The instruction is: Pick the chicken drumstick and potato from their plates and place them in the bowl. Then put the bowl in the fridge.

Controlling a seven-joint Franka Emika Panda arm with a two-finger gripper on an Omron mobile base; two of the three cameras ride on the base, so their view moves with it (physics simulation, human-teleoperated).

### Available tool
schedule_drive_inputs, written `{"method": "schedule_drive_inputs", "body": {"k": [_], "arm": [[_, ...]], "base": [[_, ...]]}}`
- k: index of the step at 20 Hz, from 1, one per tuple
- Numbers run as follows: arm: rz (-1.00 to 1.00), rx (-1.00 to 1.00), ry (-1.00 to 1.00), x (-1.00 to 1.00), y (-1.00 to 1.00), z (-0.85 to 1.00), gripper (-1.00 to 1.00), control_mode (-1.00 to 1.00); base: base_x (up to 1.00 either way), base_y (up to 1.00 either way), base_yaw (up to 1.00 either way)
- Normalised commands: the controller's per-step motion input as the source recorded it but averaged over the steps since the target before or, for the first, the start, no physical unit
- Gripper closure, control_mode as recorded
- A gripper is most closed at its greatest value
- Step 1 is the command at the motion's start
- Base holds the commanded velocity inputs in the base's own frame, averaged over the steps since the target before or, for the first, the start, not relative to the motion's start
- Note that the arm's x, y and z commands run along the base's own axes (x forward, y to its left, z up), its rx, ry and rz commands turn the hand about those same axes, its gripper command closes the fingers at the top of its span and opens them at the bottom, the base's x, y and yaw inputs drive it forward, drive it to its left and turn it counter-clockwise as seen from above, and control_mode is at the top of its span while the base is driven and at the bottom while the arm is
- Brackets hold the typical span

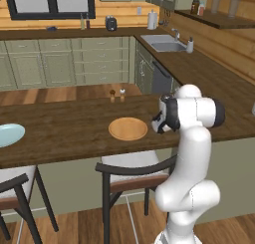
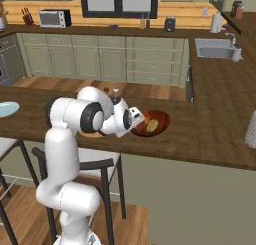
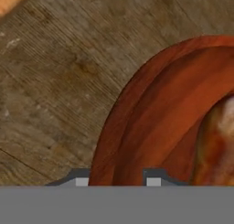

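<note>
Bowl (image 2: 151, 123), glossy reddish-brown, is seen resting on the wooden surface (image 2: 210, 124), with the potato (image 2: 152, 124) lying inside it and an orange-brown mass, judged to be the chicken drumstick (image 3: 215, 145), beside it in the hand view. The tan plate (image 1: 128, 128) and the light blue plate (image 1: 9, 134) are left bare, so the loading stage is judged done; the carry to the fridge is still owed. The end effector (image 3: 117, 181) is placed at the bowl's near rim, one fingertip outside the wall and one inside it. The jaws are still open around the rim, so the bowl is judged not yet gripped or lifted.
</note>
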Motion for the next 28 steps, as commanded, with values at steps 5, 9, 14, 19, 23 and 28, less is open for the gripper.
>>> {"method": "schedule_drive_inputs", "body": {"k": [5,9,14,19,23,28], "arm": [[0.06,0.01,-0.06,-0.63,0.09,0.35,1.00,-1.00],[0.14,0.04,-0.17,-0.86,0.35,0.93,1.00,-1.00],[0.23,0.02,-0.01,-1.00,0.48,0.88,1.00,-1.00],[0.36,0.01,0.02,-0.95,0.61,0.91,1.00,-1.00],[0.37,0.00,0.08,-0.95,0.56,0.93,1.00,-1.00],[0.34,-0.02,0.07,-1.00,0.38,0.72,1.00,-1.00]], "base": [[0.00,0.00,0.00],[0.00,0.00,0.00],[0.00,0.00,0.00],[0.00,0.00,0.00],[0.00,0.00,0.00],[0.00,0.00,0.00]]}}
